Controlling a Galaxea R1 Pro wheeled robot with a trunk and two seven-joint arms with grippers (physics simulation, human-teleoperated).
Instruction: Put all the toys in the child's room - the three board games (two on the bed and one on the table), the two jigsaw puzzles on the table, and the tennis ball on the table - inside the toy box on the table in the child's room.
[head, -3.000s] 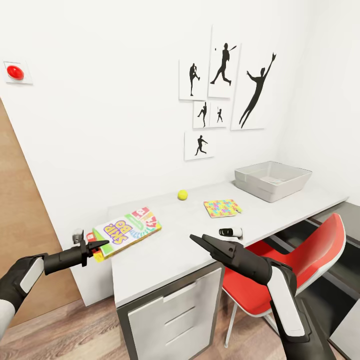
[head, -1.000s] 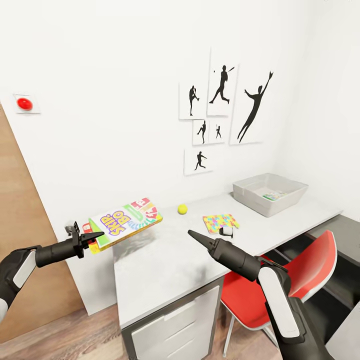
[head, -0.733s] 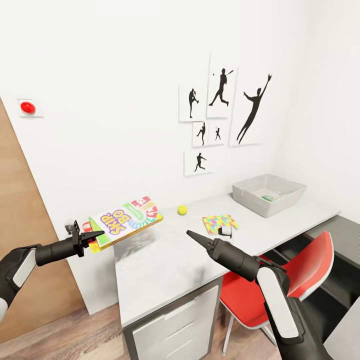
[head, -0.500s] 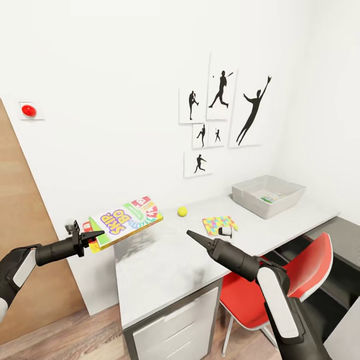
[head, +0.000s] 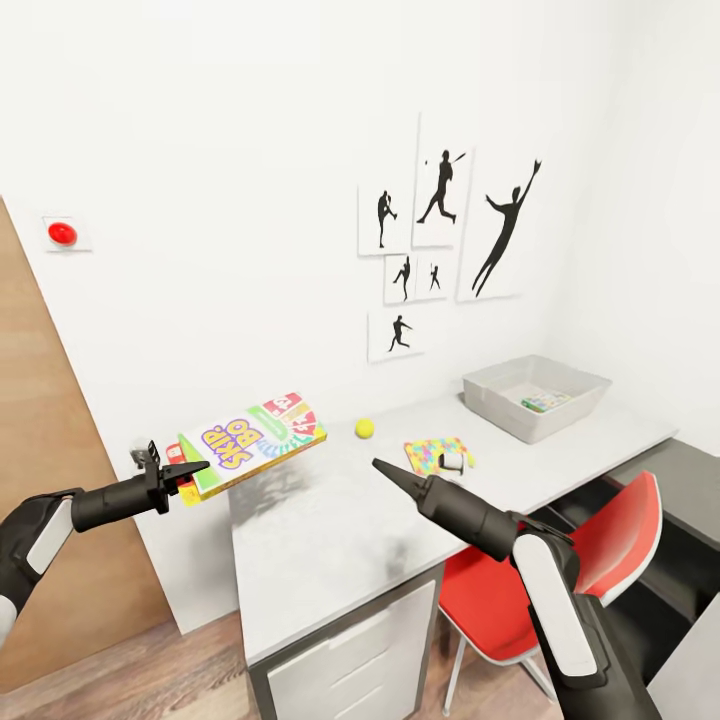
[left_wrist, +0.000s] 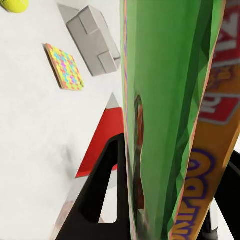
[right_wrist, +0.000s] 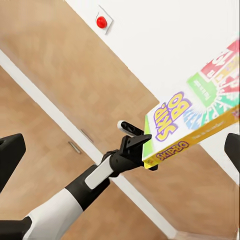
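My left gripper (head: 185, 472) is shut on the near edge of a green-edged Skip-Bo board game (head: 252, 443). It holds the game flat in the air, just above the left end of the white table (head: 330, 540). The left wrist view shows that box edge-on (left_wrist: 165, 100) between the black fingers (left_wrist: 105, 190). My right gripper (head: 385, 470) hovers over the table's middle, empty, with its fingers (right_wrist: 11, 155) wide apart. The tennis ball (head: 364, 428) and a jigsaw puzzle (head: 435, 453) lie further back. The grey toy box (head: 500, 410) stands at the far right with a flat colourful piece inside.
A small black-and-white part of my right wrist shows in front of the puzzle. A red chair (head: 600, 540) is tucked under the table's right part, with drawers (head: 340, 660) below the near end. A wooden door (head: 40, 500) and a red wall button (head: 62, 233) are to the left.
Over three seconds my left gripper has lifted the board game off the table's left end. In the last second both arms barely move and the view drifts slightly.
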